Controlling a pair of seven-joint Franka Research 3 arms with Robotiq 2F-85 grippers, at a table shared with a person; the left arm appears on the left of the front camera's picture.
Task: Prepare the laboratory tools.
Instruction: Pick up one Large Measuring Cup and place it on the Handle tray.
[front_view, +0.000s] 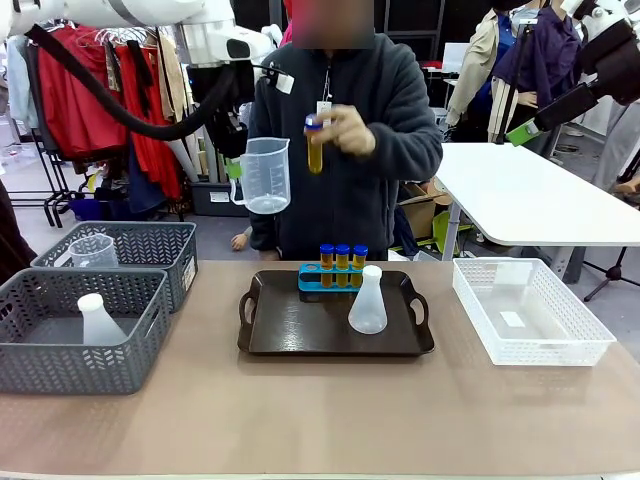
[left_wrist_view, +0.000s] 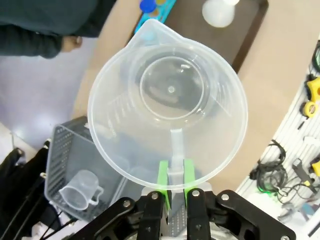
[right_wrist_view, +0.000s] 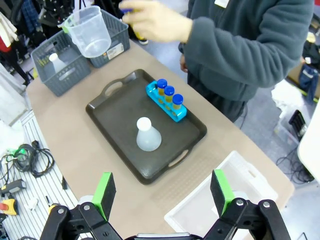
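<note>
By its handle, the left tool (left_wrist_view: 173, 181) grips the beaker (left_wrist_view: 167, 107).

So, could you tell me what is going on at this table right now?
The left tool holds a clear beaker by its handle, up in the air above the table. The person's hand holds one capped tube of amber liquid beside it. Three more tubes stand in a blue rack on the dark tray, next to a flask. The right tool hangs open above the table.

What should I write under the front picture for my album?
Left gripper holds a clear beaker up while a person's hand lifts a tube.
</note>
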